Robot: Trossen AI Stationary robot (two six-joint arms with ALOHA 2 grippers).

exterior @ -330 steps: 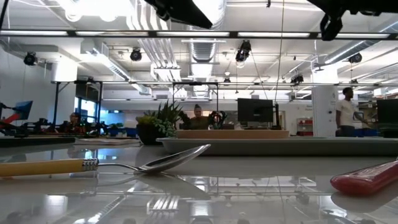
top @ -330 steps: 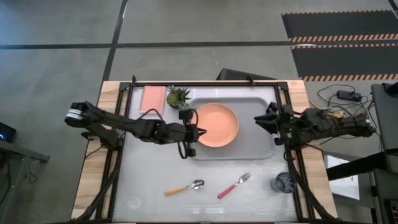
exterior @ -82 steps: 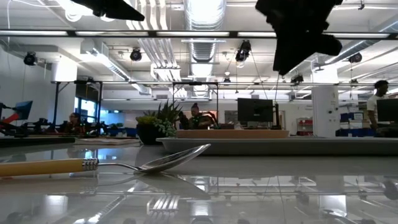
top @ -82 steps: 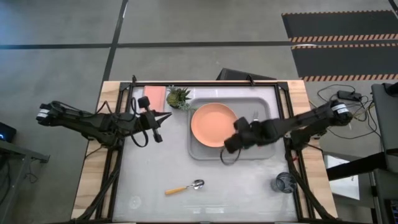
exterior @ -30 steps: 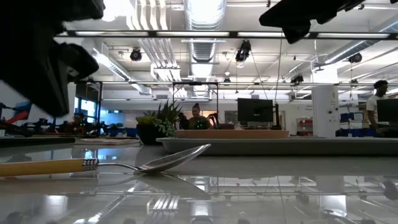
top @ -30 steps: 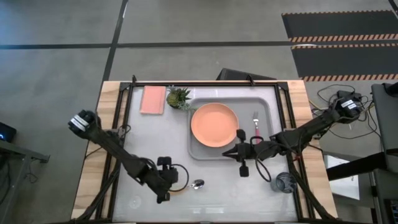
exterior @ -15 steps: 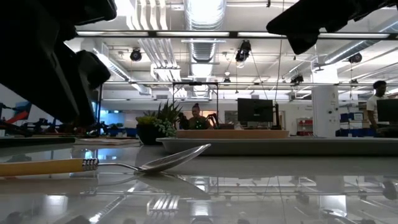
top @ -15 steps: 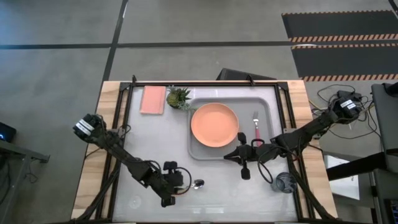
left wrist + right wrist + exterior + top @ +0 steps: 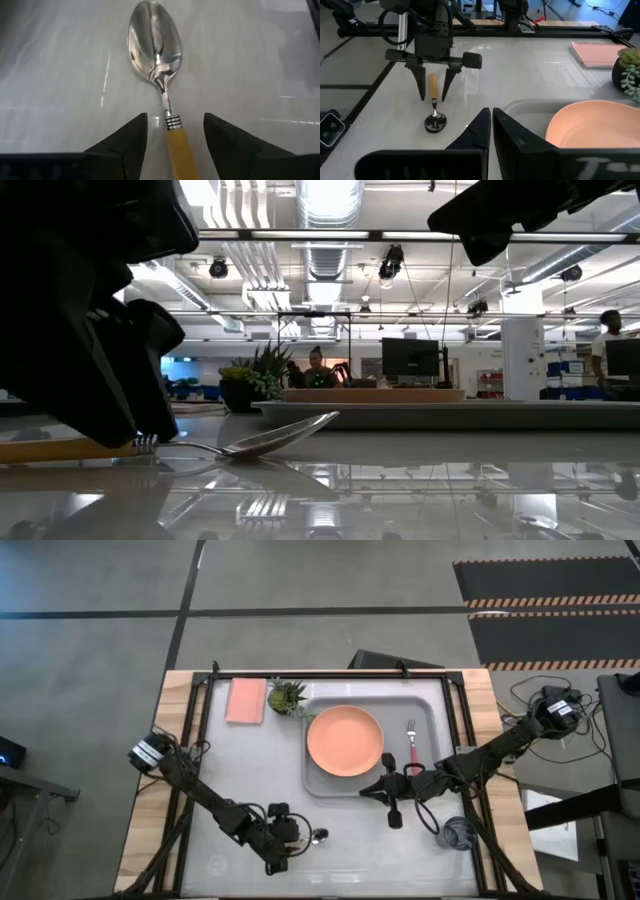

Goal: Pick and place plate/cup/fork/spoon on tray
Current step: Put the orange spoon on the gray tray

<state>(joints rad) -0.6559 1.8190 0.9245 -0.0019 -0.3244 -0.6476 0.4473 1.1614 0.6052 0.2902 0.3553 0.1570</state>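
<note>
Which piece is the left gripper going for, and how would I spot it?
On the bare table in front of the tray lies the spoon, the open left gripper straddling its handle. Its orange handle and rounded silver bowl distinguish it from the red-handled fork on the tray.

The spoon has a glossy, mirror-bright metal bowl and a smooth matt orange handle. The counter is smooth, pale and glossy. The plate looks matt salmon-orange plastic.

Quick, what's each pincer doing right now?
Left pincer: open, straddling the spoon handle.
Right pincer: closed, holding nothing.
</note>
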